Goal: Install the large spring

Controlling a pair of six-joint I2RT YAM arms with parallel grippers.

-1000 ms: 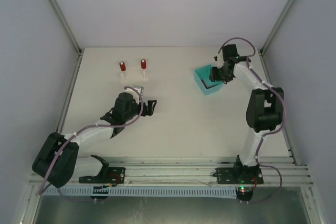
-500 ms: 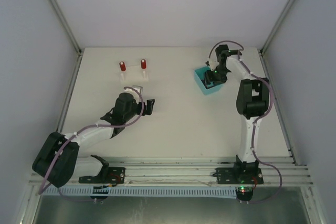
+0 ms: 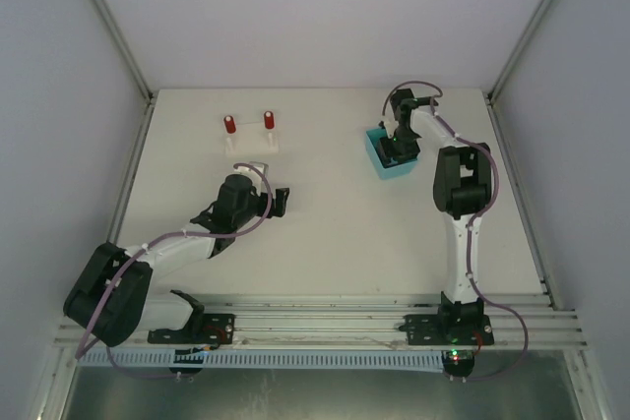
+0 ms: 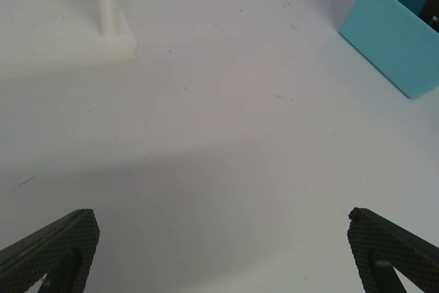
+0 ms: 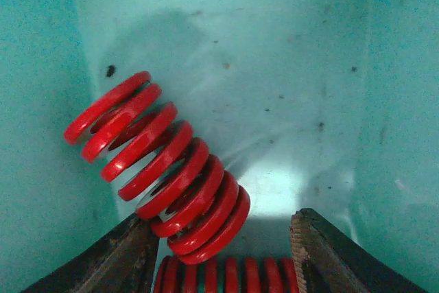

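My right hand (image 5: 218,241) is down inside the teal plastic bin (image 5: 41,142), about half open and pinching nothing. Between its tips a red coiled metal spring (image 5: 161,166) leans tilted. The spring's lower end rests on a second red coil (image 5: 219,278) lying flat on the bin's floor, close against one dark finger (image 5: 120,259). I cannot tell which coil is the larger. My left hand (image 4: 223,252) hovers low over the white bench (image 4: 226,135), spread and also empty, facing the white peg block (image 4: 62,42) and its bare white post (image 4: 104,1).
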